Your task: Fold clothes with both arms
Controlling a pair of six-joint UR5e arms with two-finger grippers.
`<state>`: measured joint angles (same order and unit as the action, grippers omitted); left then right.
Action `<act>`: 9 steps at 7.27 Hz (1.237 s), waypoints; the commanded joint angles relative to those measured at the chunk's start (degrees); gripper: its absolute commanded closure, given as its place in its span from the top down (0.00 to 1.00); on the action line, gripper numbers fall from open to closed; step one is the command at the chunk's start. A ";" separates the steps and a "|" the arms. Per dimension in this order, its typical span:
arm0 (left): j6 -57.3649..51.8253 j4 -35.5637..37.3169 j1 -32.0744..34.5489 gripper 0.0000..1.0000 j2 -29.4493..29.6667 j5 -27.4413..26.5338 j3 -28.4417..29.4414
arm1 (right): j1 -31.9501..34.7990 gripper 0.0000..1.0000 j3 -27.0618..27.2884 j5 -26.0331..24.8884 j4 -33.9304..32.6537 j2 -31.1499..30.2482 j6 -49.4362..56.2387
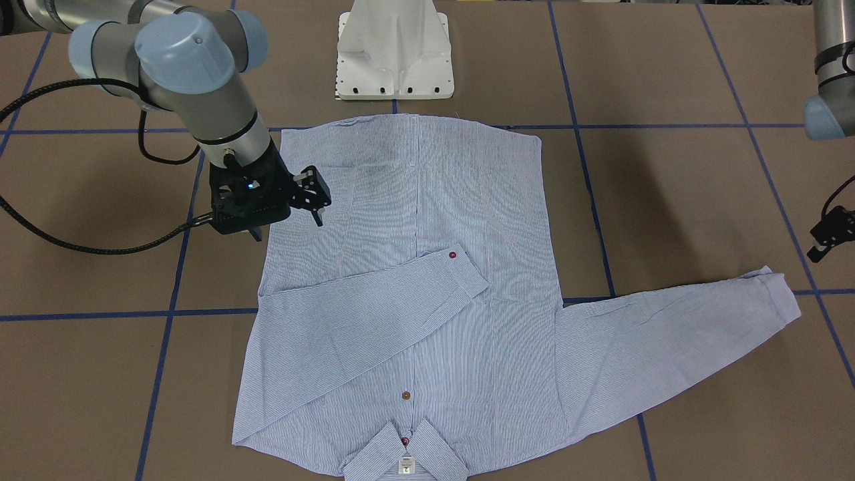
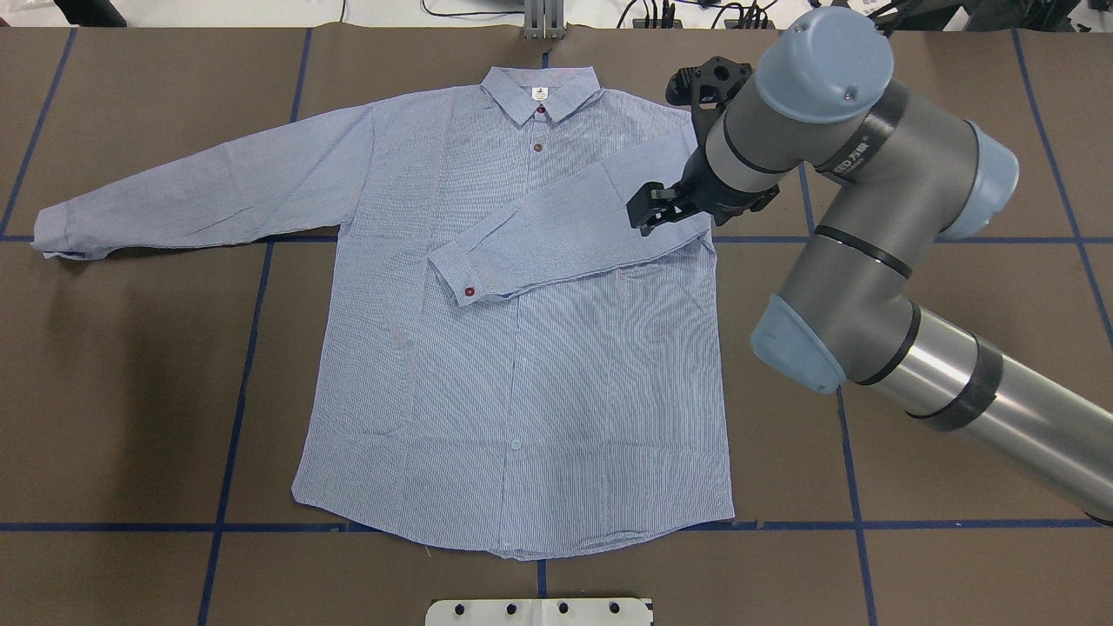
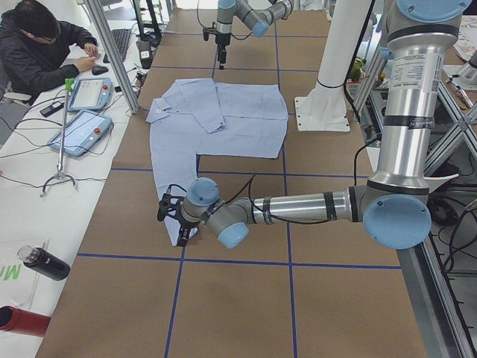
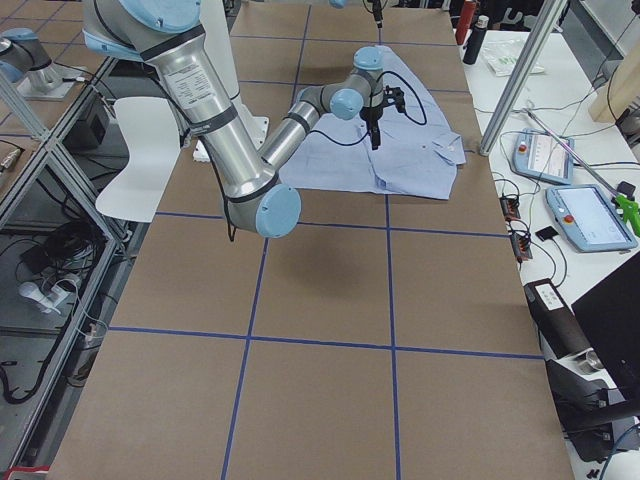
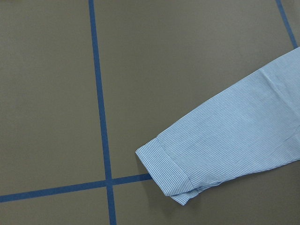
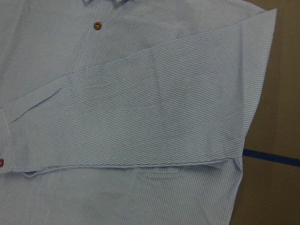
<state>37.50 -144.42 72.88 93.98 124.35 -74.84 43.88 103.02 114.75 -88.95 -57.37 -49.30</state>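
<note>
Shirt [image 2: 522,374] in light blue with fine white stripes lies flat and face up on a brown desk [image 2: 130,391] marked with blue tape lines [image 2: 235,391]. We read the scene from the robot's left to its right, as the overhead camera shows it.

Farthest left, the left sleeve [image 2: 217,191] stretches straight out from the shoulder. Its cuff [image 5: 164,173] rests on the desk beside a crossing of two tape lines. The left pincer [image 3: 184,234] hangs low near that cuff, and its jaws are wide apart.

In the middle, the body of the shirt is spread out with its hem toward the robot's white pedestal base [image 1: 395,50]. The collar [image 2: 565,100] points away from the robot and shows a white label [image 2: 540,91]. Below the collar sit a dark red button [image 2: 540,109] and then a brown button [image 2: 537,148].

The right sleeve [image 2: 565,235] is folded inward and lies slantwise across the chest. Its cuff, with a red button [image 2: 469,291], ends near the middle placket. Just below the folded sleeve we see the top edge of the chest pocket [image 6: 159,176].

At the right, the right arm [image 2: 852,217] reaches over the shirt's right side. Its right pincer [image 1: 287,227] points downward above the side edge, jaws spread wide and holding nothing.
</note>
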 commanded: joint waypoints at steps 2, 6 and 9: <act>6.35 -2.19 -5.90 0.96 4.10 -5.70 4.95 | 1.39 1.00 4.82 -0.05 -5.09 -3.28 6.50; 7.24 -6.81 -6.61 0.96 5.08 -8.07 10.92 | 1.30 1.00 5.00 -0.14 -5.09 -3.19 6.41; 11.29 -7.90 -8.46 0.96 5.08 -8.16 10.86 | 1.30 1.00 4.91 -0.23 -5.00 -3.36 6.41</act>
<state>48.21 -152.01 65.12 99.05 116.24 -64.04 45.18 107.99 114.53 -94.03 -60.64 -42.89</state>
